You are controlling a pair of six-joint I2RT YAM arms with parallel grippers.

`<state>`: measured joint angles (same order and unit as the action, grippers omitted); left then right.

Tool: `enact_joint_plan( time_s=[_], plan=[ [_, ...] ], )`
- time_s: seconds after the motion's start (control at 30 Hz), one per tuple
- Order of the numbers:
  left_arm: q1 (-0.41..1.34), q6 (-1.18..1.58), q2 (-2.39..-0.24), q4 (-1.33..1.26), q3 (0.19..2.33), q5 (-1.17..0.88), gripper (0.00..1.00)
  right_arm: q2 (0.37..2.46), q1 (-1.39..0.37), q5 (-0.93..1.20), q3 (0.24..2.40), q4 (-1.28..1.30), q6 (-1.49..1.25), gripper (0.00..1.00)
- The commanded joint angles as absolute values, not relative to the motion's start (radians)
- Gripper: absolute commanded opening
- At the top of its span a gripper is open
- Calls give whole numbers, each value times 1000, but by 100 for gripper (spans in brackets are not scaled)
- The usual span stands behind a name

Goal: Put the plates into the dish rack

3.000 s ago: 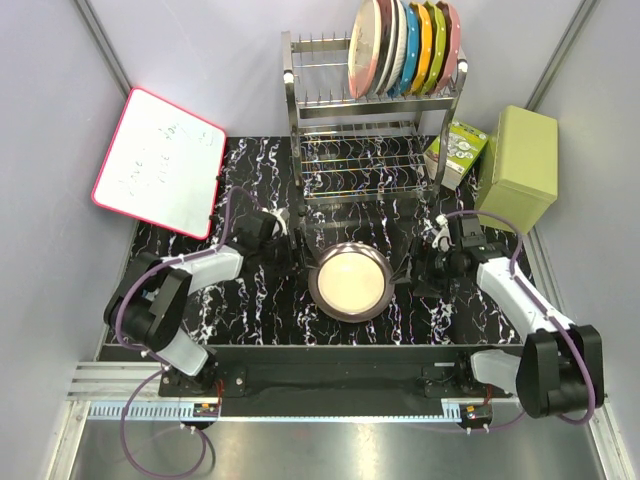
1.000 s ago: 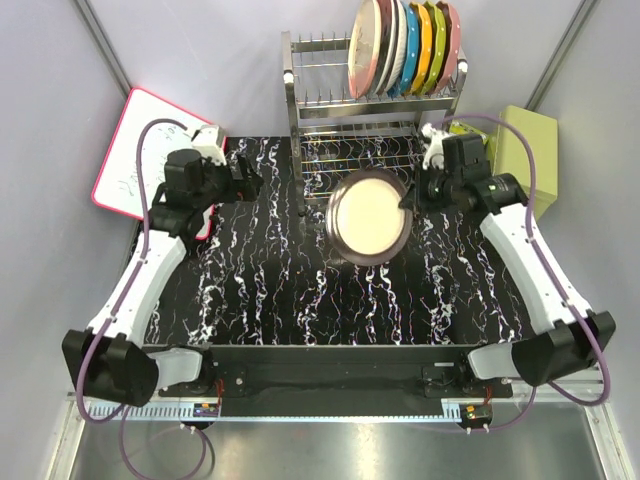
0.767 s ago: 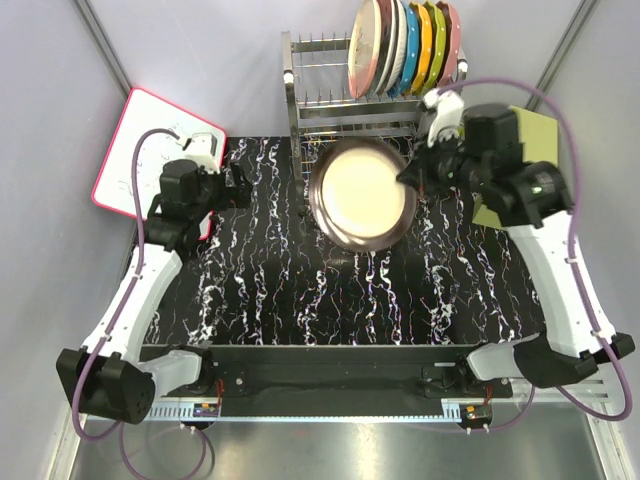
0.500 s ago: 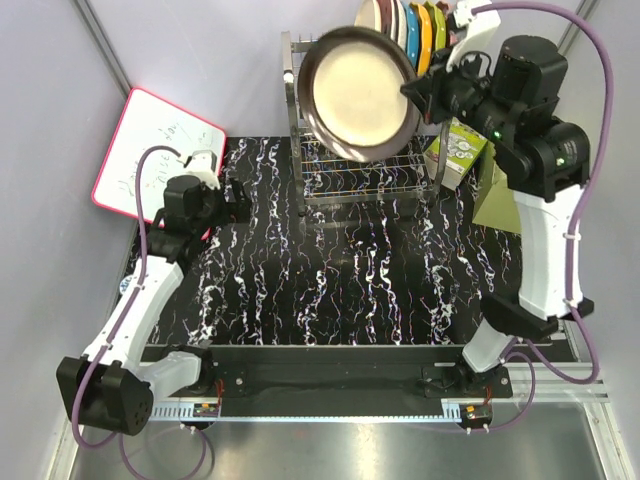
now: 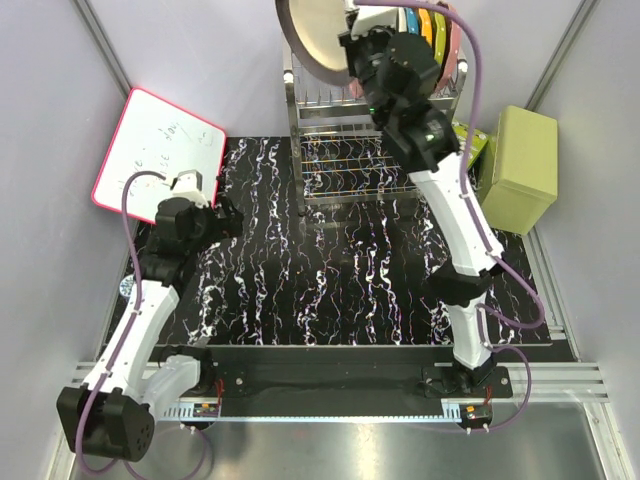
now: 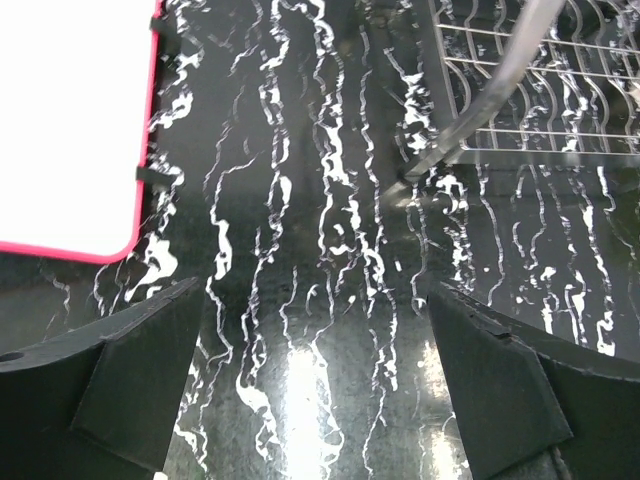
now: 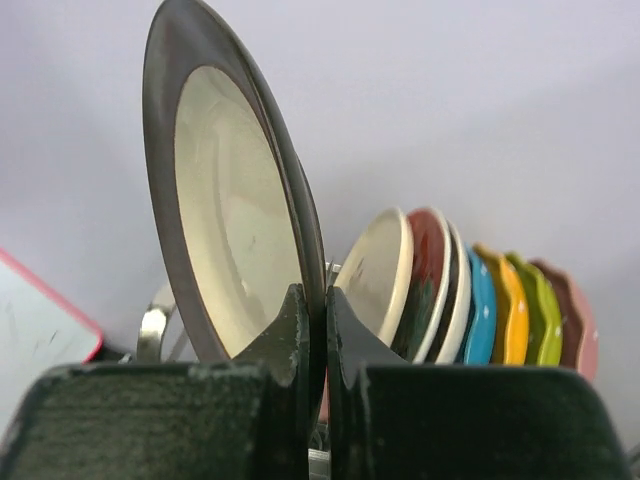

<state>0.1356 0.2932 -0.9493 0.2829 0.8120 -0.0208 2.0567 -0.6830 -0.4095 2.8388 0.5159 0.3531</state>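
My right gripper (image 7: 312, 300) is shut on the rim of the cream plate with a dark brown rim (image 7: 225, 220). It holds the plate upright on edge, high above the left part of the dish rack's (image 5: 370, 150) top tier. From above, this plate (image 5: 312, 30) sits at the frame's top edge, next to my right gripper (image 5: 348, 42). To its right, a cream plate (image 7: 385, 275) and a red plate (image 7: 432, 265) stand in the rack with other plates. My left gripper (image 6: 318, 290) hangs open and empty over the table, left of the rack (image 6: 530, 90).
Blue (image 7: 483, 310), orange (image 7: 510, 310), green (image 7: 540, 315) and pink (image 7: 580, 335) plates fill the rack's right end. A red-framed whiteboard (image 5: 160, 160) leans at the far left. A green bin (image 5: 520, 165) and a small carton (image 5: 468, 145) stand right of the rack.
My right arm has lifted the brown-rimmed plate from just above the table to high over the rack and turned it on edge. The left arm has risen and moved to the left.
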Motion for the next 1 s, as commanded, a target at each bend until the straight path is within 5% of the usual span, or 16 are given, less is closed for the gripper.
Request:
enact_joint_plan(
  time_s=[0.0,0.37,0.97],
  plan=[
    [121,325,-896,219,770,-9,99,1986,-764,-590,2810,-283,599,0],
    [132,336,-850,193,739,43,99,2080,-790,-827,2766,-597,788,0],
    [178,345,-865,117,661,87,99,2151,-790,-897,2708,-532,733,0]
  ],
)
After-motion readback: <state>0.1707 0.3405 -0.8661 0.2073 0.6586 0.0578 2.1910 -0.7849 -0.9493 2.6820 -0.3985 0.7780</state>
